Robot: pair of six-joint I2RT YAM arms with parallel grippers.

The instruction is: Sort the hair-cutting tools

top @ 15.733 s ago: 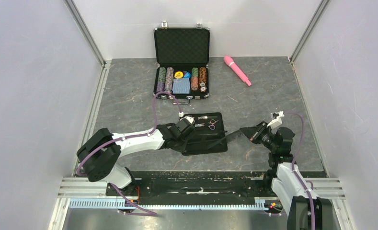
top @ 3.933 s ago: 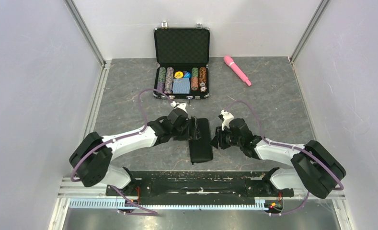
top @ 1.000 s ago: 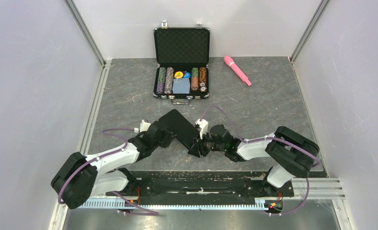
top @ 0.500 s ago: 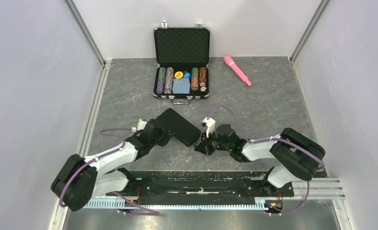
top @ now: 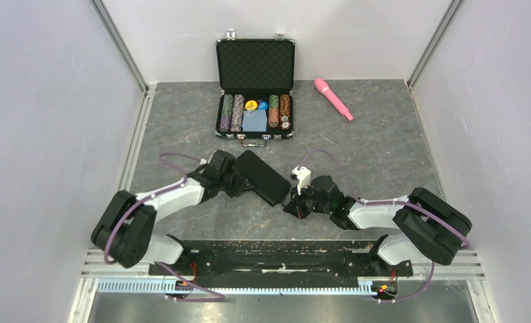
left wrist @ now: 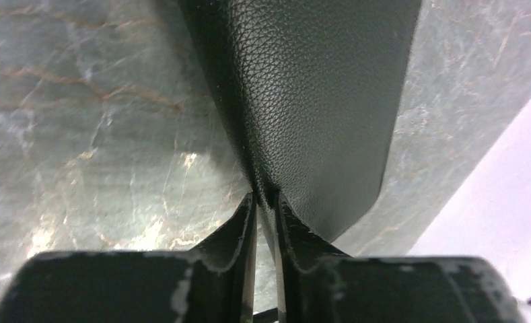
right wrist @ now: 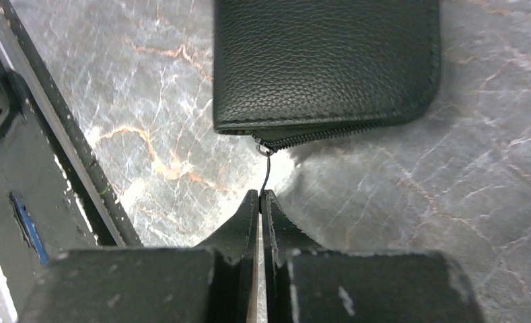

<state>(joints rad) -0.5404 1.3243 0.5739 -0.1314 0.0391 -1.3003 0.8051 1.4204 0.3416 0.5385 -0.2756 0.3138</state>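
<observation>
The hair-cutting tools are hidden. A black leather pouch (top: 262,176) lies closed on the grey table between the arms, and its grain fills the left wrist view (left wrist: 316,87). My left gripper (top: 237,177) (left wrist: 266,198) is shut on the pouch's left edge, pinching the fabric at the fingertips. My right gripper (top: 291,204) (right wrist: 260,194) is shut on the thin zipper pull (right wrist: 266,167), which hangs from the pouch's near corner (right wrist: 259,138). The zipper (right wrist: 336,131) runs closed along that edge.
An open poker chip case (top: 255,64) stands at the back centre. A pink wand (top: 333,98) lies to its right. The black base rail (top: 276,252) runs along the near edge and shows in the right wrist view (right wrist: 54,134).
The left gripper has carried the pouch's left edge farther from the bases. The right gripper let go of the pouch's corner, shut, and now pinches the zipper pull.
</observation>
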